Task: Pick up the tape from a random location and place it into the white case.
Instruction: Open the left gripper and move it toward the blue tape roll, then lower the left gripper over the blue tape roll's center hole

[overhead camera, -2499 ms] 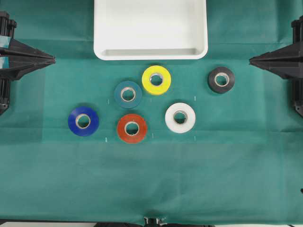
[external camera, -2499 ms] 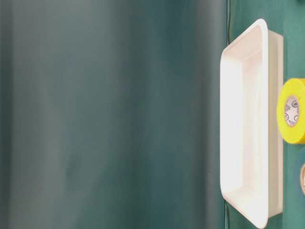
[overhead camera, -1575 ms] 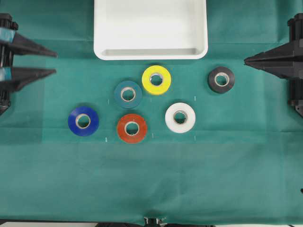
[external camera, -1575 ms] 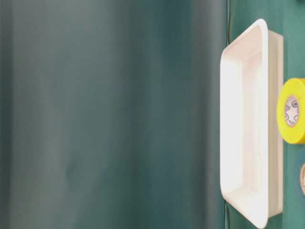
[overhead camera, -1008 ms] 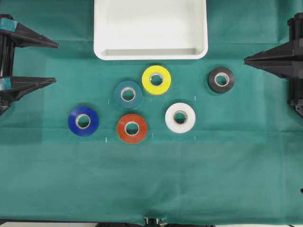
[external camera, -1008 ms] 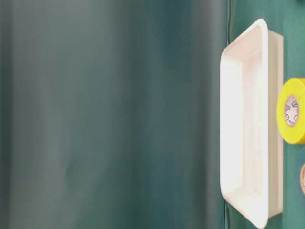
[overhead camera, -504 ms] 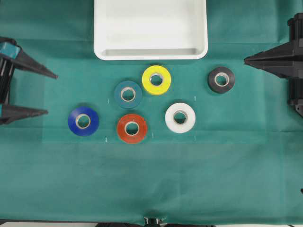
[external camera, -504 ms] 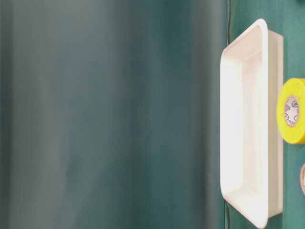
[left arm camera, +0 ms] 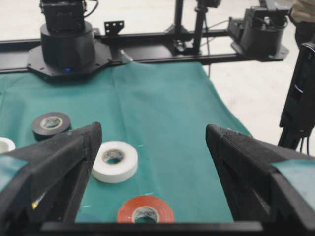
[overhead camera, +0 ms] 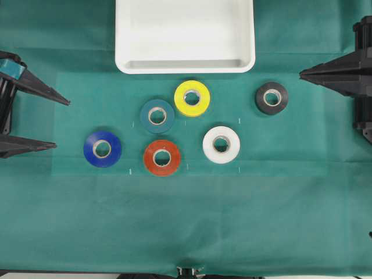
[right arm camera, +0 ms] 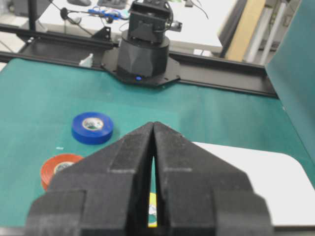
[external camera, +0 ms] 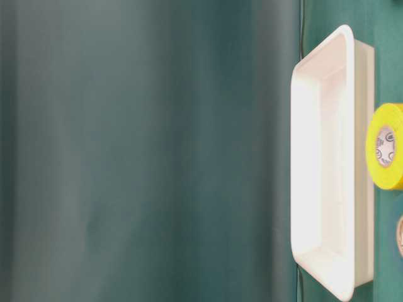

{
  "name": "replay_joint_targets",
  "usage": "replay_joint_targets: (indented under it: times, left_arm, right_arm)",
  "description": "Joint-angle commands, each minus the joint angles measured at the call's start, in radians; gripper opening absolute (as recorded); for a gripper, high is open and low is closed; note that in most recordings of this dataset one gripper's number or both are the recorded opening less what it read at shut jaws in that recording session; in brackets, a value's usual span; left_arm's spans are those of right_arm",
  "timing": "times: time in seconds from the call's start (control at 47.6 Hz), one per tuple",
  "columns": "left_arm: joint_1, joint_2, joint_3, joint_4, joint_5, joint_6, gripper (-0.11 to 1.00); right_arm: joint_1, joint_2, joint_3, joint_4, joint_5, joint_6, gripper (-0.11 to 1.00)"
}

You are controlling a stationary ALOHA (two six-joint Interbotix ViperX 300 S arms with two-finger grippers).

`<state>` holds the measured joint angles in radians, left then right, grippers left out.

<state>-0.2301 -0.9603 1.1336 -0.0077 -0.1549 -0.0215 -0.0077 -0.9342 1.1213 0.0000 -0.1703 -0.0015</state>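
Observation:
The tape [overhead camera: 102, 149], a royal-blue roll, lies flat on the green cloth at the left of the group of rolls; the right wrist view shows the tape [right arm camera: 92, 127] too. The white case [overhead camera: 185, 67] stands at the back middle, with nothing visible inside. My left gripper [overhead camera: 62, 123] is open wide at the left edge, a short way left of the tape and pointing toward it. In the left wrist view the left gripper [left arm camera: 153, 132] has only cloth and other rolls between its fingers. My right gripper [overhead camera: 302, 73] is shut at the right edge, far from the tape.
Five other rolls lie on the cloth: teal [overhead camera: 157, 116], yellow [overhead camera: 192, 97], red [overhead camera: 162, 157], white [overhead camera: 221, 145] and black [overhead camera: 271, 97]. The teal and red rolls are closest to the tape. The table-level view shows the case's rim [external camera: 345, 38] and the yellow roll [external camera: 385, 146].
The left gripper opened wide, then swung toward the table's front, level with the blue roll. The right gripper and all the rolls stayed put.

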Motion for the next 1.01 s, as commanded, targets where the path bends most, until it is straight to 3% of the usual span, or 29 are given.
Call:
replay_joint_targets:
  times: [0.0,0.294,0.987]
  left_arm:
    - [-0.003,0.008,-0.012,-0.002,-0.005,0.0,0.97]
    - [-0.003,0.011,-0.058,-0.002,0.13,-0.009,0.97]
    - [-0.003,0.252,-0.337,-0.002,0.787,-0.009,0.97]
  right_arm:
    - [-0.002,0.006,-0.025,-0.002,-0.002,0.0,0.0]
    - [-0.002,0.006,-0.026,-0.002,0.003,0.0,0.0]
    - [-0.002,0.006,-0.028,-0.002,0.006,0.003,0.0]
